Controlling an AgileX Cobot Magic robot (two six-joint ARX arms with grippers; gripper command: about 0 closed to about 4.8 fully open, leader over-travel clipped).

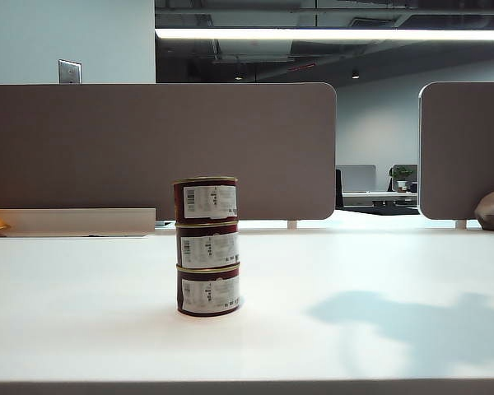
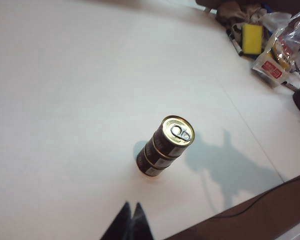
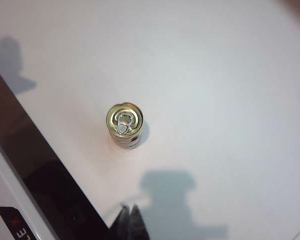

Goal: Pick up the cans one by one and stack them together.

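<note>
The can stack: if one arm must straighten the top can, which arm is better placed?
Probably the right. Its gripper, shut, hangs almost straight above the top can; the left gripper, also shut, views the stack from one side. Neither touches it.

Little of the robot's body shows. In the left wrist view, the left claw (image 2: 131,222) appears as two dark, near-black fingers, flat and tapering to narrow tips, their surfaces matte and unmarked. In the right wrist view, the right claw (image 3: 129,222) looks the same: two slim black fingers (image 3: 138,224) ending in pointed tips, the blurred edges hiding any screws or seams. No cables, labels or fasteners can be made out on either claw. In the exterior view neither arm appears.
</note>
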